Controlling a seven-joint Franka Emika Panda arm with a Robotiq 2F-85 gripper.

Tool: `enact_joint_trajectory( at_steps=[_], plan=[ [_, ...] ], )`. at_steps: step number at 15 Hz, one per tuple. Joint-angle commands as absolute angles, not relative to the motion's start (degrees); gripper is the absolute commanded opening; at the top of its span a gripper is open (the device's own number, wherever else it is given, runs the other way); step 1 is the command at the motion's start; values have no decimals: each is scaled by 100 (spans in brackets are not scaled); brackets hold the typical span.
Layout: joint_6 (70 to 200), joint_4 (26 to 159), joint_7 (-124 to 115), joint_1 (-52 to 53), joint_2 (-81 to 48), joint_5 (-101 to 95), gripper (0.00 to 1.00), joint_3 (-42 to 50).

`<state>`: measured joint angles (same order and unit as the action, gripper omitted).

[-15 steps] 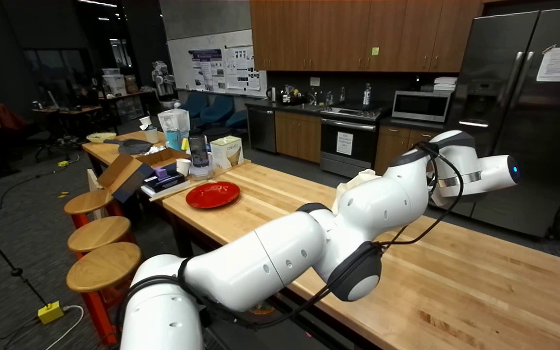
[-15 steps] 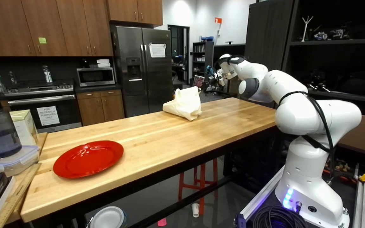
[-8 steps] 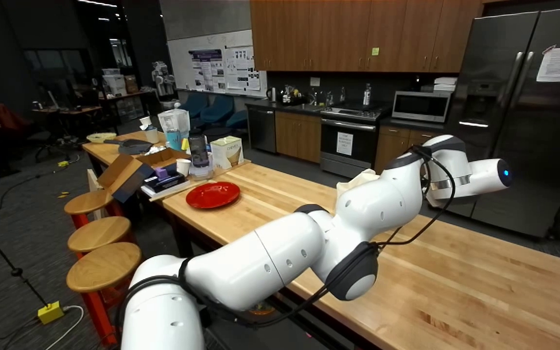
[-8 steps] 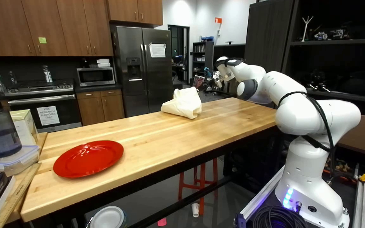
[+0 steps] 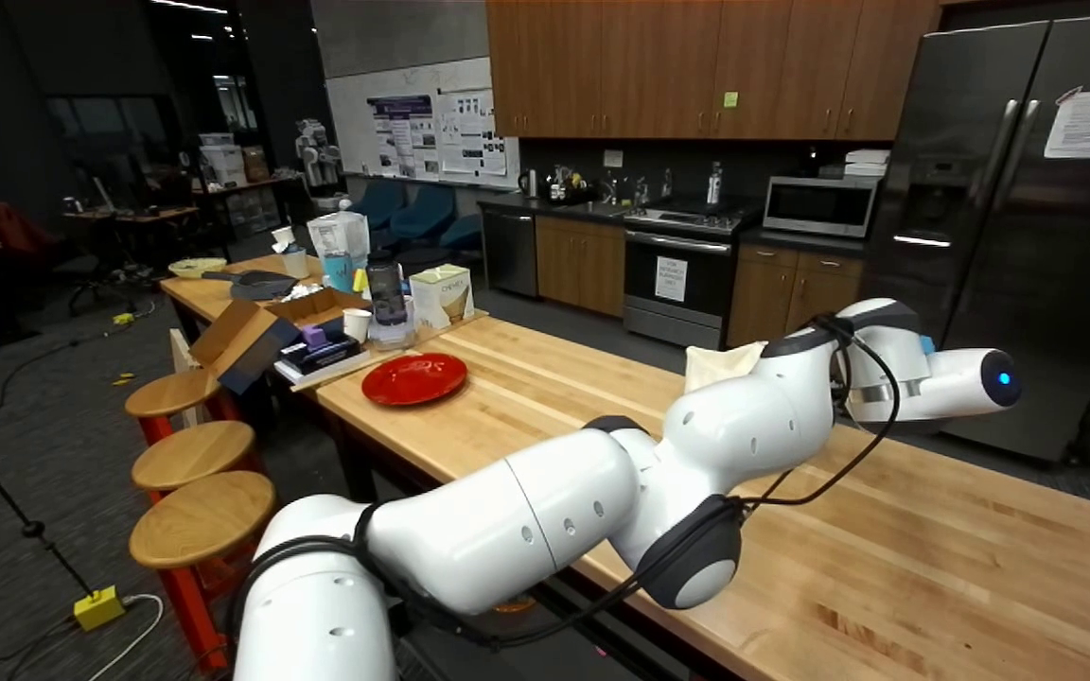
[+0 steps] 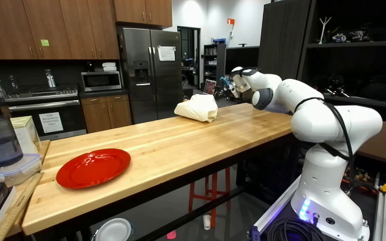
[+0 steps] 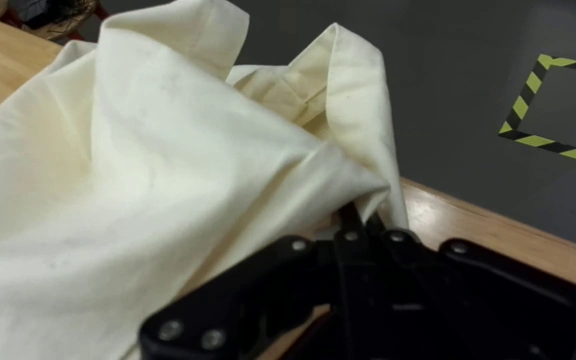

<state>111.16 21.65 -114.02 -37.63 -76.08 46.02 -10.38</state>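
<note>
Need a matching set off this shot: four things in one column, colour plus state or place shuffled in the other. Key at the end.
Things
1. plate
2. cloth
3. hand
4. microwave

Descriptions
A. black, closed on item 2
B. red, on the table
C. silver, next to the fridge
D. cream, crumpled

Pairs: 1-B, 2-D, 3-A, 4-C

I log a research-lab kitchen: range (image 6: 73, 117) with "FOR RESEARCH PURPOSES ONLY" sign (image 6: 51, 122), microwave (image 6: 101, 81), stainless refrigerator (image 6: 139, 97); posters (image 5: 403, 134) on whiteboard (image 5: 348, 123).
</note>
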Motion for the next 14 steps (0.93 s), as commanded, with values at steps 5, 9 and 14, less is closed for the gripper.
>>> enact_joint_trajectory(
  at_steps=[5,9,14],
  plan=[
    [11811,1996,-11635,-4027,-7803,3995,1,-764],
    [11776,2064,-11793,-4262,-7873,3607,1,-665],
    [11710,1992,-11911,-4578,-7981,3488,1,-771]
  ],
)
